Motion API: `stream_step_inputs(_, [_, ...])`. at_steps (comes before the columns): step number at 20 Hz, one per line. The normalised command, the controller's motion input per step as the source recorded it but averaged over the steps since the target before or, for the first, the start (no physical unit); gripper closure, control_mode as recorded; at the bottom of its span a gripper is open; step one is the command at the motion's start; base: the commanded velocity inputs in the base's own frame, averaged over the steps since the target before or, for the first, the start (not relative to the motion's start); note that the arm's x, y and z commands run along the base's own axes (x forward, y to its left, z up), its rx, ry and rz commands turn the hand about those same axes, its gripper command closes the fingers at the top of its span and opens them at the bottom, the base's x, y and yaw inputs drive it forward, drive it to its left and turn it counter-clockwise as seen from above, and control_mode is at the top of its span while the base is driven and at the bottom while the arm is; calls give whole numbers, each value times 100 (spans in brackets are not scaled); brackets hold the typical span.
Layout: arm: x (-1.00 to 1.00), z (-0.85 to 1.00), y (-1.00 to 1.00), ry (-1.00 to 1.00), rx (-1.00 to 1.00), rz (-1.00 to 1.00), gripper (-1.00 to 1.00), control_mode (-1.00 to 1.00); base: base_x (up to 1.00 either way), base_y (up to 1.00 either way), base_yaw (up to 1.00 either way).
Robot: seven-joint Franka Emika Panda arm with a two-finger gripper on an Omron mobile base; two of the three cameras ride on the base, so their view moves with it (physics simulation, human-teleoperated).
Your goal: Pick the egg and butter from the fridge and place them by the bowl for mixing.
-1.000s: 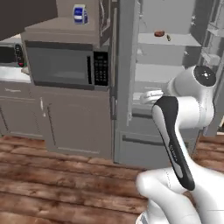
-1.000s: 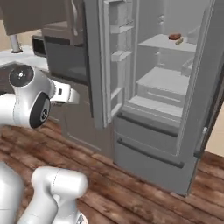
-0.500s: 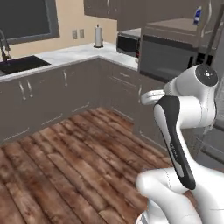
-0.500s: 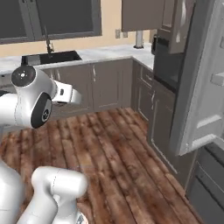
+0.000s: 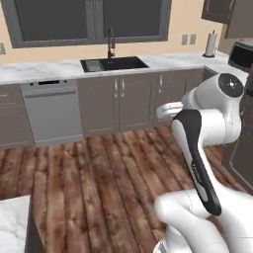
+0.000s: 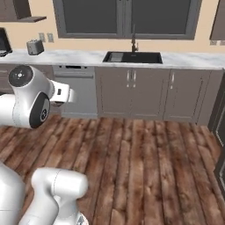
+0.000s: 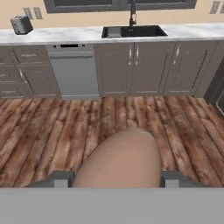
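- Hand view, nearest: the egg [image 7: 120, 159] is sitting between the two dark fingertips [image 7: 59, 178], its pale pinkish-beige body filling the gap, long axis pointing away from the camera along the fingers.
- The gripper [image 7: 116, 178] is clamping the egg, jaws standing fairly wide around it; the contact faces themselves are hidden by the egg's bulk.
- Beyond the egg, wooden floor [image 7: 52, 131] is stretching to a run of grey cabinets [image 7: 131, 65] with a dishwasher [image 7: 73, 70], then a pale counter [image 7: 65, 35] carrying a black sink [image 7: 133, 30] and a small toaster [image 7: 21, 24].
- Left base view: the arm is folding in close to the base, wrist [image 5: 170, 109] pointing toward the sink wall [image 5: 113, 63].
- Judgement: this is the carry step; the bowl is the target, and which way it lies from the fingers cannot be told.
- At the left base view's lower left, a pale slab corner [image 5: 12, 220] is cut off; whether it bears the bowl is unclear.
- Butter: I judge it not yet fetched.
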Motion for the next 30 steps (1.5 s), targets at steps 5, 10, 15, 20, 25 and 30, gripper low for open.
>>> stream_step_inputs(5, [0, 0, 0, 0, 0, 0, 100, 100, 51, 0, 10])
stream_step_inputs(10, [0, 0, 0, 0, 0, 0, 100, 100, 79, 0, 0])
stream_step_inputs(15, [0, 0, 0, 0, 0, 0, 100, 100, 84, -5, 0])
stream_step_inputs(20, [0, 0, 0, 0, 0, 0, 100, 100, 84, -5, 0])
stream_step_inputs(25, [0, 0, 0, 0, 0, 0, 100, 100, 84, -5, -1])
stream_step_inputs(30, [0, 0, 0, 0, 0, 0, 100, 100, 79, -3, -8])
